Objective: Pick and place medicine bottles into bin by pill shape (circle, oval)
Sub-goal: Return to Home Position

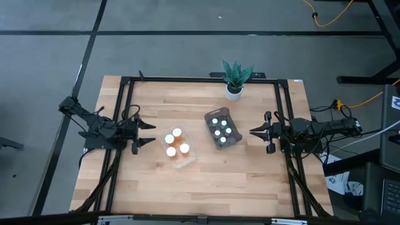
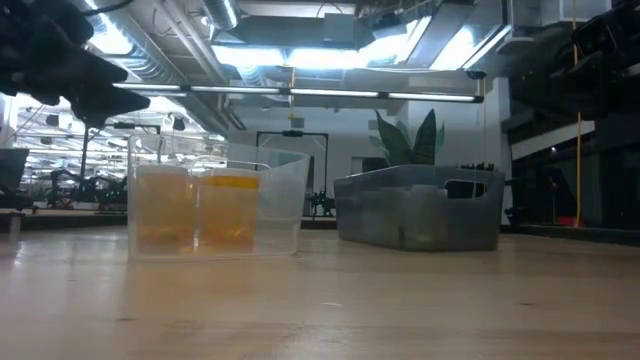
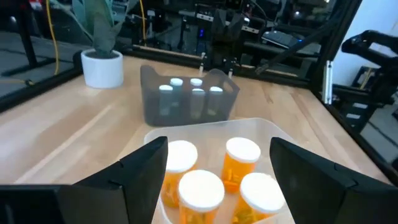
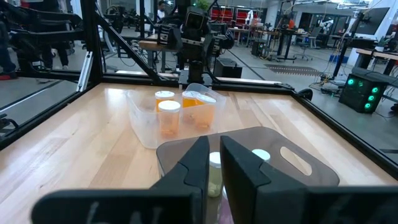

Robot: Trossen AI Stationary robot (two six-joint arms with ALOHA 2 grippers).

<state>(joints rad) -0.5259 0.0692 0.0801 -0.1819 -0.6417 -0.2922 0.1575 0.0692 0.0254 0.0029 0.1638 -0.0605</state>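
Observation:
Several amber bottles with white caps (image 1: 177,133) stand in the clear tray (image 1: 186,160) left of the table's middle; they also show in the left wrist view (image 3: 242,155) and the right wrist view (image 4: 169,115). Several small clear bottles with white caps (image 1: 219,132) stand in the smoky dark grey tray (image 1: 236,139) to its right. My left gripper (image 1: 154,133) is open and empty, just left of the clear tray (image 3: 249,127), pointing at it. My right gripper (image 1: 251,132) is shut and empty, just right of the grey tray (image 4: 298,162), pointing at it.
A white pot with a green plant (image 1: 235,80) stands at the table's far edge, behind the grey tray. Black frame rails (image 1: 125,125) run along the table's left, right and far sides. Bare wood lies between the trays and the near edge.

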